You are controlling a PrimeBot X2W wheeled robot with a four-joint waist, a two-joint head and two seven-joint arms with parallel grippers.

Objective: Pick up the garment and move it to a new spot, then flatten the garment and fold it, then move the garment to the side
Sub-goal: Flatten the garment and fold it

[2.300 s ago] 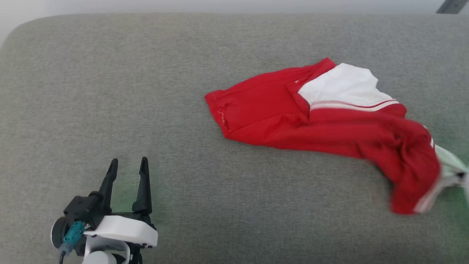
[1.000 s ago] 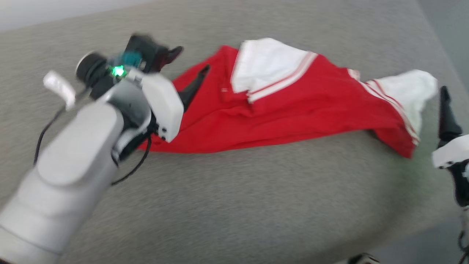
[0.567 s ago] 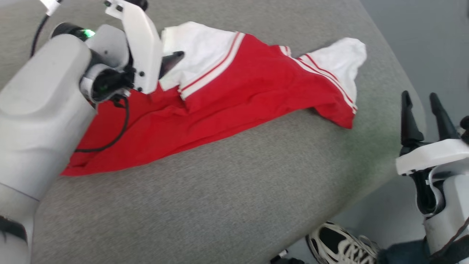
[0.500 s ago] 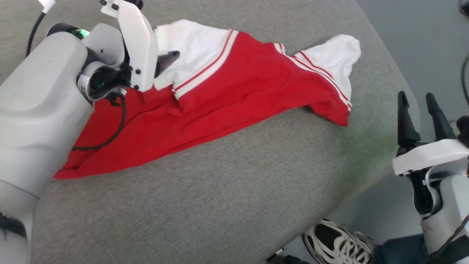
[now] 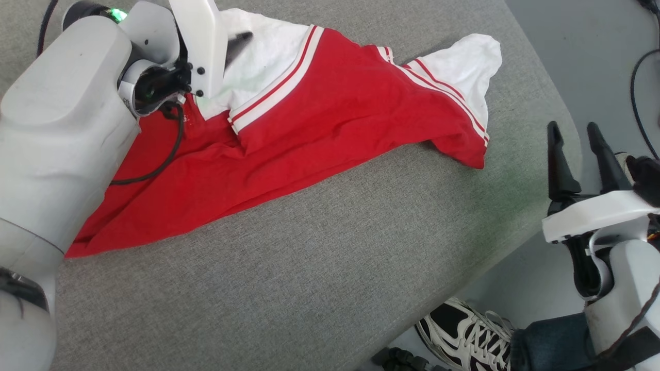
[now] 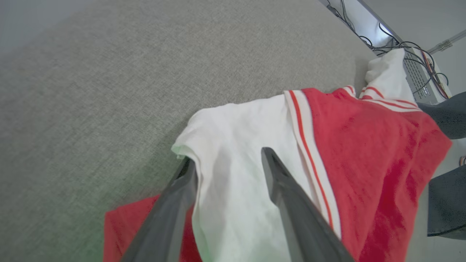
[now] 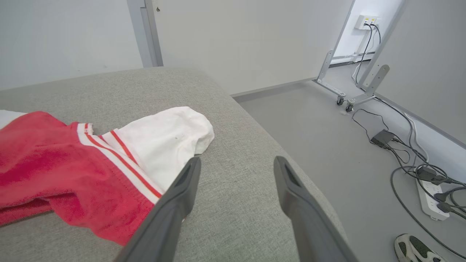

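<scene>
The garment [image 5: 319, 118], red with white sleeve panels and striped trim, lies crumpled across the grey cushion. My left gripper [image 6: 227, 156] is down on its near white sleeve panel. The jaws are apart, with the white fabric between them, and the fabric's edge covers one fingertip. In the head view, one dark finger [image 5: 238, 41] pokes out past the white wrist housing. My right gripper [image 5: 572, 129] hangs open and empty off the cushion's right edge. In its wrist view, the right gripper [image 7: 236, 160] is just right of the garment's other white sleeve [image 7: 164, 142] without touching it.
The grey cushion [image 5: 309, 268] ends in a rounded edge on the right, with floor below. A person's shoe [image 5: 464, 335] and trouser leg stand by that edge. Cables and a power strip [image 7: 429, 189] lie on the floor near a wheeled frame [image 7: 342, 98].
The head view has swung to the right. My left arm has reached from the near left onto the garment's white sleeve panel, and its jaws have narrowed slightly. The right gripper has opened.
</scene>
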